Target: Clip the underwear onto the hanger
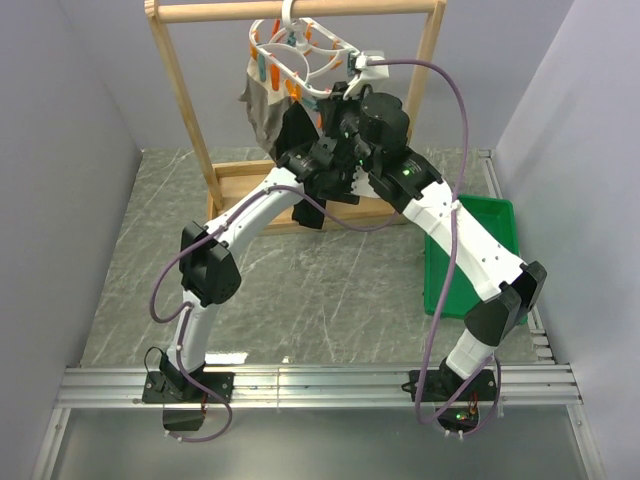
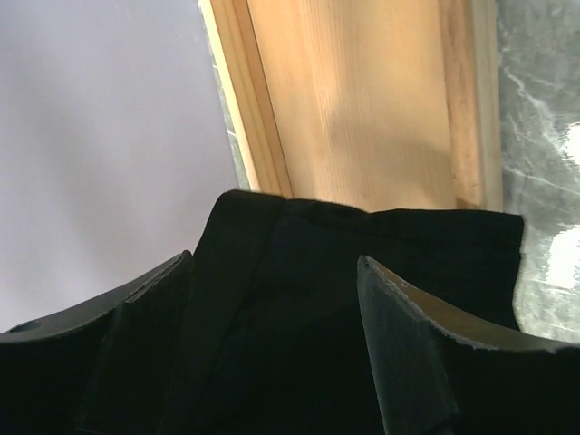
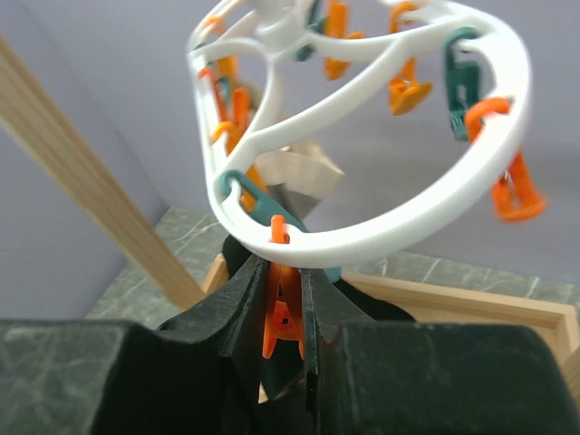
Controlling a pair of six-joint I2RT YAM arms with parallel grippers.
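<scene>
My right gripper (image 3: 283,269) is pinched narrow on an orange peg (image 3: 283,322) that hangs from the near rim of the hanger (image 3: 426,213), with a finger pressing each side of it. The white oval frame sits just above the fingertips, and its other orange and teal pegs hang free around the ring. On my other arm, the left gripper (image 2: 272,265) stands wide open. The black underwear (image 2: 408,236) lies between the two fingers with its top hem level across the gap, but the pads are apart and I don't read it as a grip. Behind that hem is the pale timber of the wooden rack (image 2: 362,109). From above, both wrists crowd together right under the hanger, and a grey-beige garment (image 1: 262,105) is already hanging from pegs on its far left side. As for progress, I judge I'm at the clipping itself — the peg is in hand and the fabric is up at the right height, close beneath the frame. What I can't tell is whether the hem is actually inside the peg's mouth, because the wrist view shows only something dark below the peg and my own fingers hide the bite. What's left is to confirm the peg holds the underwear, release the peg, and probably fix a second peg along the hem — then back both arms away.
</scene>
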